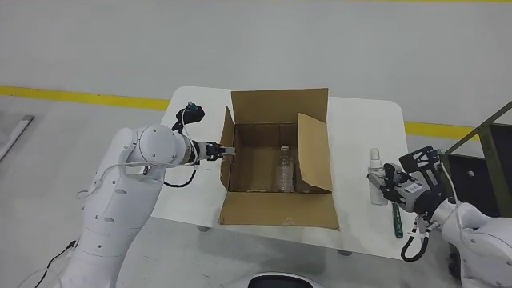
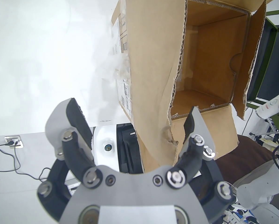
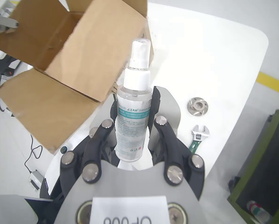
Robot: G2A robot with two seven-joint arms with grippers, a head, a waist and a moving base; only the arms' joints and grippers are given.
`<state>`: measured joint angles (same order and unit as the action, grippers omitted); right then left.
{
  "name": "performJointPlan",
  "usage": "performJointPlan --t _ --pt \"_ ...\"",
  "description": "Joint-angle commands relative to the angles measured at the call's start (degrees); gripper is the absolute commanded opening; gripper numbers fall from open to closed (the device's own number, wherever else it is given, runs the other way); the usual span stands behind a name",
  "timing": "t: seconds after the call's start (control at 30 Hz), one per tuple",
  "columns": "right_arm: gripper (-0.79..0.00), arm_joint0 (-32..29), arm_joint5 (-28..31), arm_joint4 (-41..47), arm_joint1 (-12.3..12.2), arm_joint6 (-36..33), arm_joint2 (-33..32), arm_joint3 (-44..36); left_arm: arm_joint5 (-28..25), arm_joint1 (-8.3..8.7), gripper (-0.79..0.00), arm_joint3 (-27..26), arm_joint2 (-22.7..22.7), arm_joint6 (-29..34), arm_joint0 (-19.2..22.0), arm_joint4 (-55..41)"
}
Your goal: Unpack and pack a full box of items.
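Box [image 1: 276, 206] seems part-unpacked: wrench [image 3: 198, 138] and flange [image 3: 197, 106] out, one bottle [image 1: 284, 172] inside. Right gripper [image 3: 133, 117] clamps a spray bottle [image 3: 136, 89]; left gripper [image 2: 132, 108] gapes open

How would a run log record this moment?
right gripper: shut on spray bottle | left gripper: open at box flap | table: wrench, flange

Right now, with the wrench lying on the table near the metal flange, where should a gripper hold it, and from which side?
Probably the green handle of the wrench, pinched across its narrow width, coming straight down from above. It lies flat on the table, so only the long side edges are free.
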<state>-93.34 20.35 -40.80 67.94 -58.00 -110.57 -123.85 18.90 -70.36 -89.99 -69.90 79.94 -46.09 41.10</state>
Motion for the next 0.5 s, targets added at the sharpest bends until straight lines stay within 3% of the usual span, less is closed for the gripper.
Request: performJointPlan --t 0.0,0.3,0.47 --pt "-0.785 -0.3 0.0 -0.1 0.0 0.3 -0.1 0.1 0.0 0.0 0.0 0.0 0.0 0.0 0.0 0.0" --pt "-0.785 -0.3 -0.4 -0.2 0.0 1.2 0.3 0.1 0.0 0.0 0.0 0.0 0.0 0.0 0.0 0.0" --pt "-0.785 2.8 -6.6 -0.7 0.1 3.5 6.8 -0.8 0.0 0.0 0.0 0.0 0.0 0.0 0.0 0.0"
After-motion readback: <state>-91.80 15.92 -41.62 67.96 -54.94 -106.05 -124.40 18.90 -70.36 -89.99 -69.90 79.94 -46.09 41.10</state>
